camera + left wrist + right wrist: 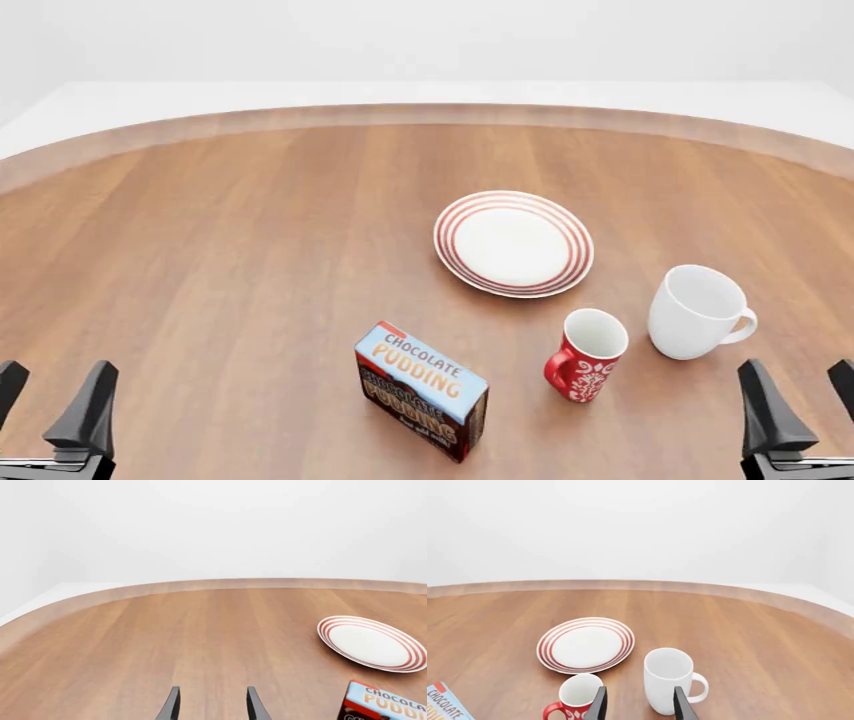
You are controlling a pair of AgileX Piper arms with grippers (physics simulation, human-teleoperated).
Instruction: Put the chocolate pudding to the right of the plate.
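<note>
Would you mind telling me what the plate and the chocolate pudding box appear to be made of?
The plate looks like glazed ceramic: smooth white face, painted red rings. The chocolate pudding box looks like printed cardboard: flat faces, sharp edges, lettering on top. Being renders, neither is certain.

Only readable text sits on the chocolate pudding (420, 388) carton. Front view: light-blue top reads "CHOCOLATE" in dark letters and "PUDDING" in orange-white letters; dark brown side repeats "PUDDING", partly legible, with smaller print below too small to read. Left wrist view: same carton (385, 703) cut off at the frame edge, showing "CHOCOLA" over "PUDDI". Right wrist view: its corner (444, 703) shows "CHOCOLATE". Red mug (586, 355) carries white ornament only, no letters.
</note>
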